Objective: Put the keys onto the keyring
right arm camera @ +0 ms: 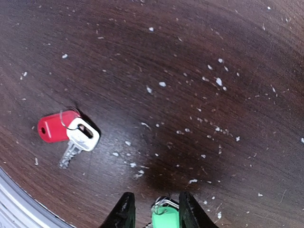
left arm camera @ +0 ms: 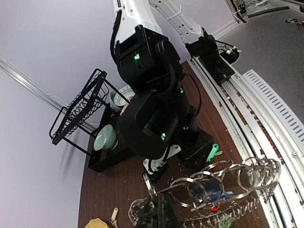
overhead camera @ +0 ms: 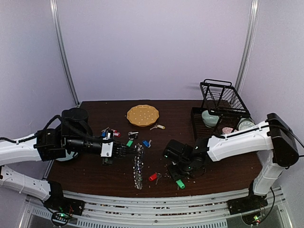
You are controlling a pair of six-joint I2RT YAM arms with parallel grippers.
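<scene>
The keyring [overhead camera: 138, 166] is a long coil of silver wire loops, and my left gripper [overhead camera: 114, 149] is shut on its far end. In the left wrist view the loops [left arm camera: 228, 178] fan out from my dark fingers [left arm camera: 164, 211]. My right gripper [overhead camera: 177, 175] hangs low over the table with its jaws apart. A green-tagged key [right arm camera: 166, 219] lies between the fingertips [right arm camera: 125, 211], touching neither; it also shows from above [overhead camera: 180, 184]. A red-tagged key [right arm camera: 59, 127] lies to the left, apart from the gripper [right arm camera: 156, 211], and shows from above [overhead camera: 152, 177].
More tagged keys lie near the left gripper: blue [overhead camera: 146, 143], green [overhead camera: 129, 142] and a small pile [overhead camera: 109, 133]. A yellow-orange plate [overhead camera: 142, 115] and a yellow-tagged key [overhead camera: 158, 127] sit at the back. A black dish rack [overhead camera: 221, 111] holds bowls at the right. White crumbs speckle the table.
</scene>
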